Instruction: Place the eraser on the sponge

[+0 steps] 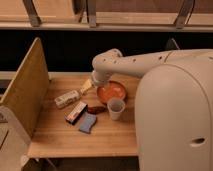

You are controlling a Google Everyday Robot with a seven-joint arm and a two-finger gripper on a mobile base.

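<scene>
Your gripper (86,86) hangs over the back of the wooden table (75,141), at the end of the pale arm (131,62) that reaches in from the right. You cannot tell whether the claw is apart or together, and nothing can be seen held in it. In view, its tip appears just beside the left rim of the orange bowl (111,93) and close to the right end of the cream-white packet (67,98); whether it touches either one is not clear. The eraser (76,112) lies flat on the table, in front of the packet and well short of the claw, its long side running diagonally. The sponge (88,122) lies just in front and to the right of it, their near corners very close or touching. A small dark reddish-brown lump (96,109) sits between the eraser and the white cup (116,108), which stands upright at the bowl's front edge. On your left a tall wooden panel (24,92) walls that side of the table. The robot's body (175,117) crowds the right side. Bare wood shows in front of the sponge up to the table's near edge, and a strip lies between the panel and the packet.
</scene>
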